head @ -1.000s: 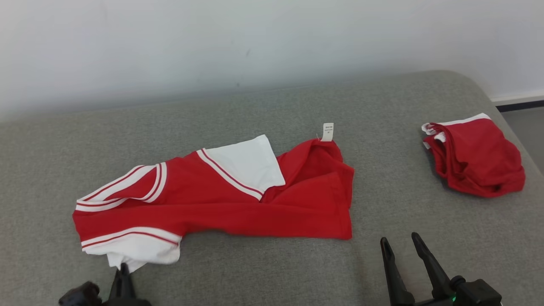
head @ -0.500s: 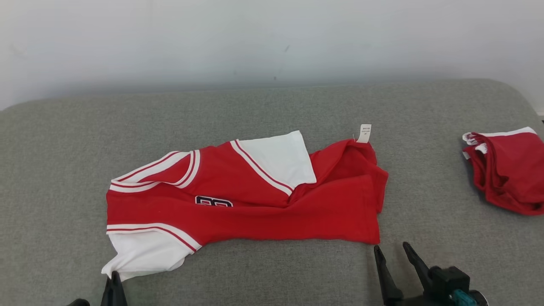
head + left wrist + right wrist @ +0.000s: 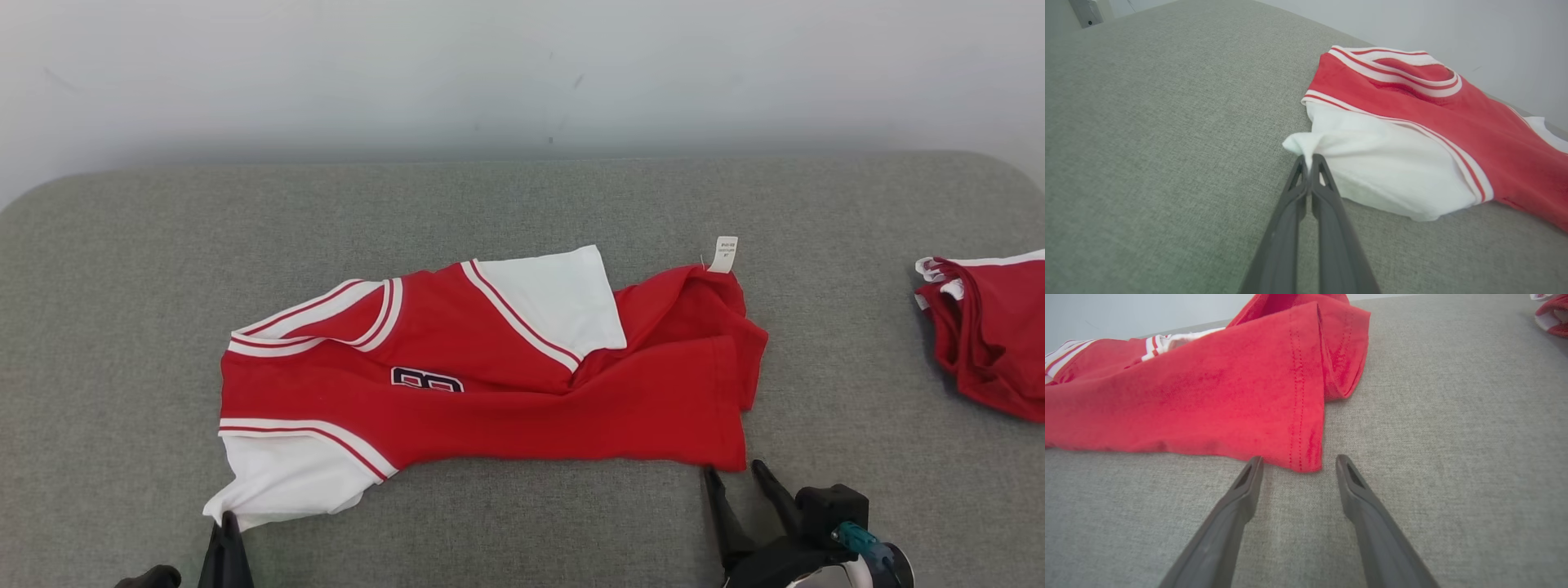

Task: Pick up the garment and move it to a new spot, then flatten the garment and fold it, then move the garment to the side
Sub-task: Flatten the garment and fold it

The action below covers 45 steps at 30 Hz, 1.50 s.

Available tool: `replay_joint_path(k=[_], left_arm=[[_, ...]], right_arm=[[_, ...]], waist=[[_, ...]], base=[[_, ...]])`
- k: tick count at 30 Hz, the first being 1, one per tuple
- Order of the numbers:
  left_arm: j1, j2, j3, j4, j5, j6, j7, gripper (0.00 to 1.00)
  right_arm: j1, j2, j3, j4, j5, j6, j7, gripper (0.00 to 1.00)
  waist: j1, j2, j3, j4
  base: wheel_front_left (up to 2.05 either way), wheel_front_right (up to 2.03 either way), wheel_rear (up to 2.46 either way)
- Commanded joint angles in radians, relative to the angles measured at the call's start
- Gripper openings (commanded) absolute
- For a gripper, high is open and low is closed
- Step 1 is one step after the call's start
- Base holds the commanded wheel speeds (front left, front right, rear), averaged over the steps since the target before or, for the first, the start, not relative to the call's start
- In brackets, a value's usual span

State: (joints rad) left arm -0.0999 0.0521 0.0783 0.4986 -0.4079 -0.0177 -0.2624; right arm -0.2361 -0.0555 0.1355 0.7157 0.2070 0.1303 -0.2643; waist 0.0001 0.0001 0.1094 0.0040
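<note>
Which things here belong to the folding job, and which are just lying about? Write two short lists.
In the job: red and white jersey; left gripper, shut on the jersey's white sleeve tip; right gripper, open at its red hem corner; grey cushion beneath.
Lying about: crumpled red garment at the cushion's right edge.
</note>
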Motion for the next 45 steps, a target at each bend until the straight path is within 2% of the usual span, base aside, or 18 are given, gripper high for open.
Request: replay_joint_path(k=[1,4,5,10,13,21,26,30,31,32,34,39,45], left_arm=[[-0.006,0.000,0.000,0.002,0.008,0.000,-0.001,0.00],[-0.007,0.000,-0.003,0.005,0.014,-0.003,-0.001,0.00],[-0.007,0.000,-0.003,0.006,0.015,-0.003,-0.001,0.00],[-0.001,0.000,-0.002,0.005,0.019,-0.003,-0.001,0.00],[0.006,0.000,0.012,-0.020,0.013,-0.009,-0.001,0.00],[-0.034,0.008,0.048,-0.184,-0.077,-0.071,0.003,0.00],[-0.117,0.041,0.023,-0.318,-0.122,-0.086,0.095,0.00],[-0.249,0.098,0.018,-0.408,-0.196,-0.098,0.233,0.00],[-0.279,0.108,0.008,-0.418,-0.211,-0.101,0.264,0.00],[-0.279,0.108,0.008,-0.418,-0.211,-0.101,0.264,0.00],[-0.378,0.139,-0.017,-0.443,-0.249,-0.105,0.347,0.00],[-0.500,0.168,-0.049,-0.465,-0.272,-0.106,0.424,0.00],[-0.668,0.217,-0.093,-0.465,-0.234,-0.103,0.504,0.00]], right_arm=[[-0.012,0.001,0.004,0.007,0.006,0.001,-0.001,0.64],[-0.017,0.003,0.009,0.015,0.004,0.001,-0.001,0.05],[-0.018,0.004,0.011,0.014,0.002,0.001,-0.001,0.00],[-0.009,0.004,0.027,0.016,-0.008,0.001,-0.001,0.00],[0.011,-0.006,0.035,-0.025,0.001,0.001,-0.001,0.00],[0.065,-0.078,0.035,-0.244,0.055,0.001,-0.001,0.00],[0.018,-0.149,0.025,-0.335,0.134,0.001,-0.001,0.00],[-0.096,-0.249,0.056,-0.356,0.235,0.001,0.036,0.00],[-0.126,-0.277,0.068,-0.361,0.255,0.001,0.056,0.00],[-0.126,-0.277,0.068,-0.361,0.255,0.001,0.056,0.00],[-0.218,-0.343,0.104,-0.389,0.310,0.001,0.105,0.00],[-0.333,-0.423,0.136,-0.436,0.359,0.001,0.148,0.00],[-0.470,-0.522,0.143,-0.494,0.377,0.001,0.199,0.00]], waist=[[-0.0001,-0.0001,0.000,0.002],[-0.0001,-0.0001,-0.002,0.005],[-0.0001,-0.0001,-0.004,0.005],[-0.0001,-0.0001,-0.020,0.003],[-0.0001,-0.0001,-0.040,0.000],[-0.0001,-0.0001,-0.108,-0.014],[-0.0001,-0.0001,-0.141,-0.019],[-0.0001,-0.0001,-0.162,-0.036],[-0.0001,-0.0001,-0.166,-0.037],[-0.0001,-0.0001,-0.166,-0.037],[-0.0001,-0.0001,-0.175,-0.041],[-0.0001,-0.0001,-0.181,-0.044],[-0.0001,-0.0001,-0.181,-0.036]], base=[[0.00,0.00,0.00],[0.00,0.00,0.00],[0.00,0.00,0.00],[0.00,0.00,0.00],[0.00,0.00,0.00],[0.00,0.00,0.00],[0.00,0.00,0.00],[0.00,0.00,0.00],[0.00,0.00,0.00],[0.00,0.00,0.00],[0.00,0.00,0.00],[0.00,0.00,0.00],[0.00,0.00,0.00]])
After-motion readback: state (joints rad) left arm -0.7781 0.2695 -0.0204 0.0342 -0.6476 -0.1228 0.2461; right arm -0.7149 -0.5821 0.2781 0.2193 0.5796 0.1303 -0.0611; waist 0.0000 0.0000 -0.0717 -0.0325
